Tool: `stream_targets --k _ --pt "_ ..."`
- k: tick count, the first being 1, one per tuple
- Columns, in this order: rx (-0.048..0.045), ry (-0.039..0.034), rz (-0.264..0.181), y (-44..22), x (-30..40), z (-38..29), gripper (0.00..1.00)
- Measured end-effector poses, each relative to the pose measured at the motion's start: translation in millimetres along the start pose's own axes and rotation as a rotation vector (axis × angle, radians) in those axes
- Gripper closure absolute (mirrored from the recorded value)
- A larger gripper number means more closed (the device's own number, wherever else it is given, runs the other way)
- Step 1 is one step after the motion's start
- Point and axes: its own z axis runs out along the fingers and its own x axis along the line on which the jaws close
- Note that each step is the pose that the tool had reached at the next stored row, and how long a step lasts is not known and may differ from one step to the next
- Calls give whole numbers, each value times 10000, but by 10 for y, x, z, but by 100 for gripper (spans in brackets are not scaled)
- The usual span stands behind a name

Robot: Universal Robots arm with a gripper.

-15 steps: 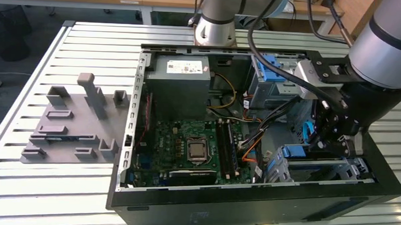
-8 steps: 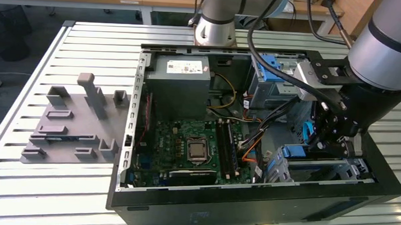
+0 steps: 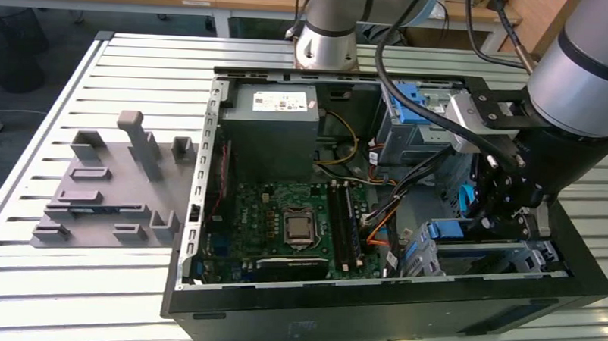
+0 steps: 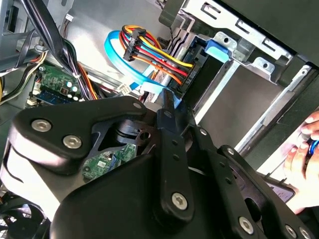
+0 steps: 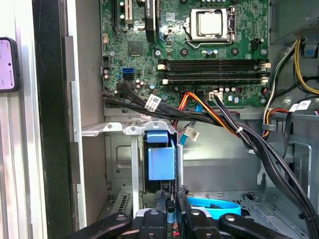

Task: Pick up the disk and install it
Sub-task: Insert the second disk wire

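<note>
The disk (image 5: 162, 160) stands on edge in the drive cage (image 5: 124, 128) at the corner of the open computer case, its blue plastic end facing the camera. In the exterior view its blue rail (image 3: 453, 230) shows at the top of the cage (image 3: 513, 257), on that view's right. My gripper (image 5: 171, 199) sits just off the disk's end with its tips close together and only a thin blue sliver between them. From outside, the gripper (image 3: 492, 221) hangs low inside the case, right over the cage. A blue flat cable (image 4: 124, 62) and a coloured power lead (image 4: 159, 55) run past the fingertip (image 4: 168, 102).
The motherboard (image 3: 292, 223) and the grey power supply box (image 3: 275, 120) take up the case's middle and back. Black cable bundles (image 5: 224, 124) cross beside the cage. A grey fixture plate (image 3: 111, 190) lies on the slatted table. A person's hand (image 4: 305, 149) is outside the case wall.
</note>
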Motion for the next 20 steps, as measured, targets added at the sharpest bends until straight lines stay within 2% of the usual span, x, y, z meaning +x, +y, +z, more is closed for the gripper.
stream_targets --k 20 --pt "0 1 0 -4 -1 -56 76"
